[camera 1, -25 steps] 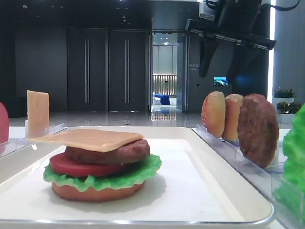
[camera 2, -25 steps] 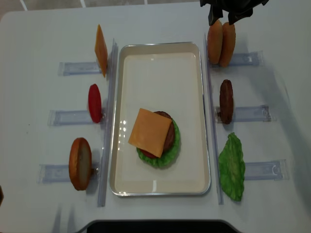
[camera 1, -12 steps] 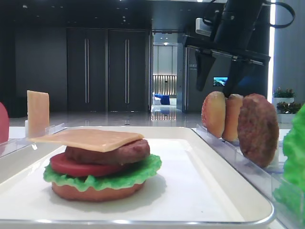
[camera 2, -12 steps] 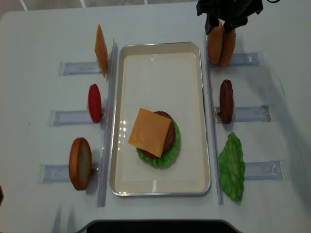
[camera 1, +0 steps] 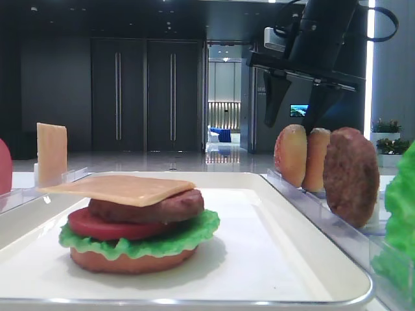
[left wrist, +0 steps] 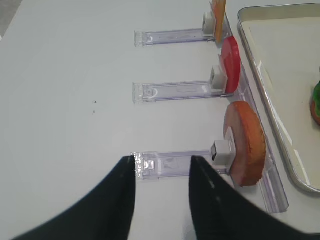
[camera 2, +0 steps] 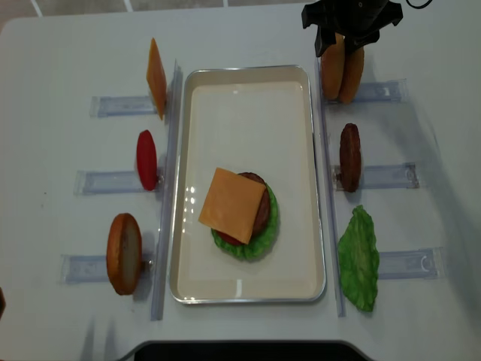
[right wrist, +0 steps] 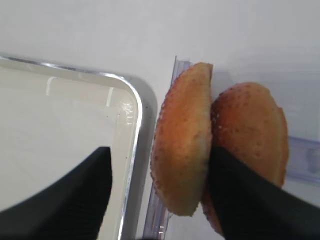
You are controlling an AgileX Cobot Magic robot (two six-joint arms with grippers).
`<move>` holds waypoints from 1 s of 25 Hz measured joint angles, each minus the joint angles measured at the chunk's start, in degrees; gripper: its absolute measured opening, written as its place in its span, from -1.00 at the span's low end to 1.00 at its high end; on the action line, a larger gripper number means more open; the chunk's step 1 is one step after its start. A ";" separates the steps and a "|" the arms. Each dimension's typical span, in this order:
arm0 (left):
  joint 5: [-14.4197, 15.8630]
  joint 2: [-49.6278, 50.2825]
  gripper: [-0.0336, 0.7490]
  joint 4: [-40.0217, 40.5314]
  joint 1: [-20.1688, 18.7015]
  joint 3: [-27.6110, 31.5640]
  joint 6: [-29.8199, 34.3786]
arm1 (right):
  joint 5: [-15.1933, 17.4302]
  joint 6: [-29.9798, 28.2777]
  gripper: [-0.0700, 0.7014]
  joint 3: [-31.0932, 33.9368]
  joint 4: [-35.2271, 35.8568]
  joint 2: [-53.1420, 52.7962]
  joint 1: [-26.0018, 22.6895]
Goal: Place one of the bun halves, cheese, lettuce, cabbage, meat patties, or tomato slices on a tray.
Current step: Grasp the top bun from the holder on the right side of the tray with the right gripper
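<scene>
- Straddling the near bun half (right wrist: 182, 150) with my right gripper (right wrist: 160, 192), jaws spread, nothing pinched yet
- bun stands on edge in its rack (right wrist: 167, 145), just right of tray (right wrist: 131, 150), directly below me
- left gripper (left wrist: 162, 197) open, far side

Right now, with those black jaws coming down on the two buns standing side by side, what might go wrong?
The bun halves lean against each other, and one jaw is wedging between them, so it could topple the speckled one off its clear rack. The other jaw hangs over the tray rim and might catch it. A thin upright bun could also slip from the right gripper.
</scene>
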 joint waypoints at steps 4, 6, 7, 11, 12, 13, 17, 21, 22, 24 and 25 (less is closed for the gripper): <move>0.00 0.00 -0.19 0.00 0.00 0.00 0.00 | -0.01 0.00 0.21 0.00 0.00 0.00 0.00; 0.00 0.00 -0.19 0.00 0.00 0.00 0.00 | -0.01 -0.06 0.13 0.00 -0.12 0.03 0.00; 0.00 0.00 -0.19 0.00 0.00 0.00 0.00 | -0.01 -0.06 0.08 0.00 -0.24 0.03 0.00; 0.00 0.00 -0.19 0.00 0.00 0.00 0.00 | -0.01 -0.06 -0.16 0.00 -0.38 0.32 -0.06; 0.00 0.00 -0.19 0.00 0.00 0.00 0.00 | -0.01 -0.06 -0.20 0.00 -0.38 0.30 -0.06; 0.00 0.00 -0.19 0.00 0.00 0.00 0.00 | -0.01 -0.06 -0.23 0.00 -0.38 0.30 -0.06; 0.00 0.00 -0.19 0.00 0.00 0.00 0.00 | -0.01 -0.06 -0.28 0.00 -0.38 0.30 -0.06; 0.00 0.00 -0.19 0.00 0.00 0.00 0.00 | -0.01 -0.06 -0.32 0.00 -0.38 0.30 -0.06; 0.00 0.00 -0.19 0.00 0.00 0.00 0.00 | -0.01 -0.06 -0.33 0.00 -0.38 0.30 -0.06; 0.00 0.00 -0.19 0.00 0.00 0.00 0.00 | -0.01 -0.06 -0.35 0.00 -0.38 0.30 -0.06; 0.00 0.00 -0.19 0.00 0.00 0.00 0.00 | -0.01 -0.06 -0.38 0.00 -0.43 0.30 -0.06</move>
